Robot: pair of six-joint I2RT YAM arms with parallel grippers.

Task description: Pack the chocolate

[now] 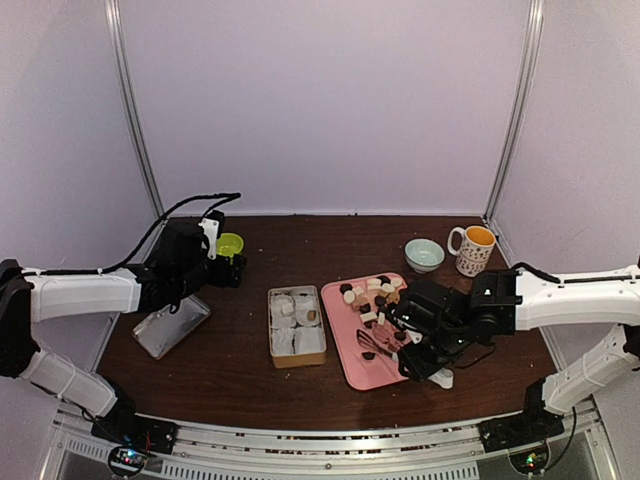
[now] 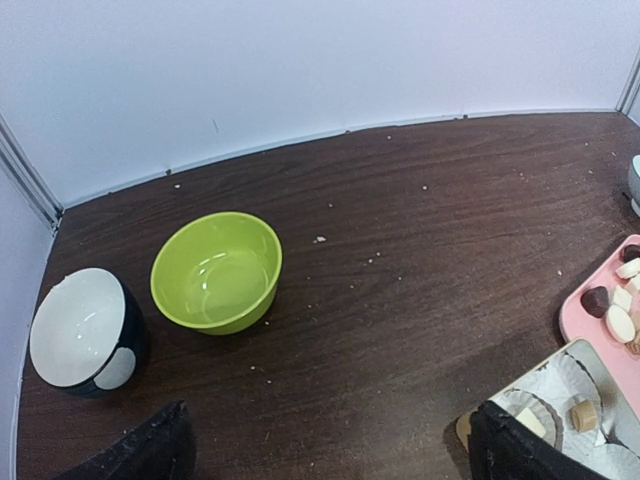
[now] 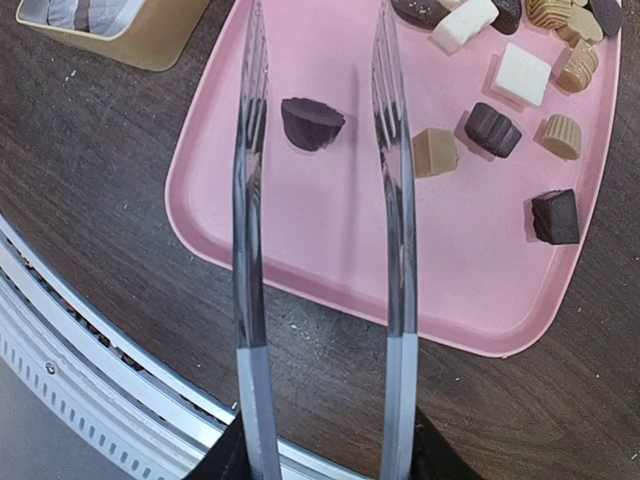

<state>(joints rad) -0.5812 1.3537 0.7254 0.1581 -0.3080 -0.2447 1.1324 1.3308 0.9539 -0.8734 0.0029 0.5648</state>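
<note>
Dark chocolate (image 3: 312, 123) between parted tongs (image 3: 392, 200) clasped by right gripper (image 3: 325, 458); left gripper (image 2: 330, 450) spread wide

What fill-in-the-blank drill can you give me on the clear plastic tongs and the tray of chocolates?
The right gripper holds clear plastic tongs over the ____ rectangular tray.
Between the tong arms lies one ____ chocolate cup.
The left wrist camera sees a ____ round bowl beside a black-and-white bowl.
Missing: pink; dark brown; green.
</note>
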